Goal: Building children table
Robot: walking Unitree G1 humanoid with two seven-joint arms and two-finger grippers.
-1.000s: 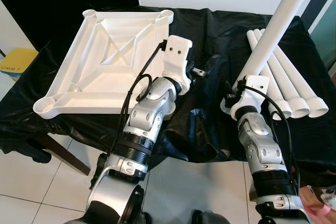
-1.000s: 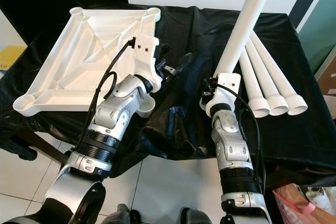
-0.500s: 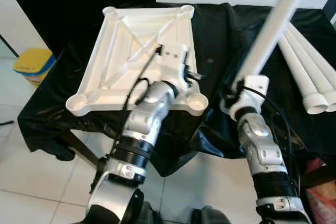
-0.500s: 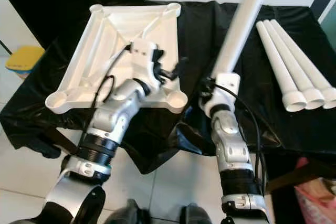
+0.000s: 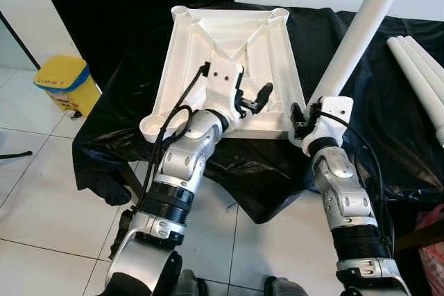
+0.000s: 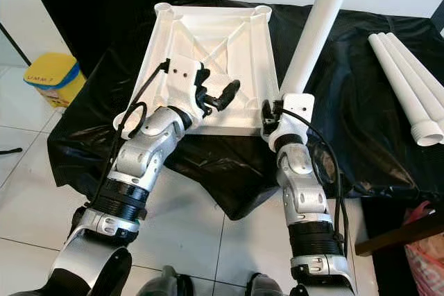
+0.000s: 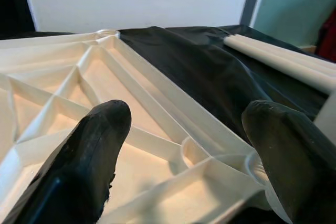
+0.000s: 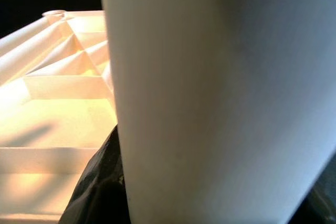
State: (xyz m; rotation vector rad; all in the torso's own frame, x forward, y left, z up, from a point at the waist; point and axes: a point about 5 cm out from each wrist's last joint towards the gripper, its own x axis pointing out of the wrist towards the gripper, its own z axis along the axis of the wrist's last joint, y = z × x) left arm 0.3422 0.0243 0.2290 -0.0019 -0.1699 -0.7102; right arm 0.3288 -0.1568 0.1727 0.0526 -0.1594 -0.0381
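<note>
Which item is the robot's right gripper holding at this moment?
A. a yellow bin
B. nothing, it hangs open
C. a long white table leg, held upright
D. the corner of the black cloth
C: the right gripper is closed around the lower end of a white table leg that rises upright beside the upturned white tabletop.
</note>
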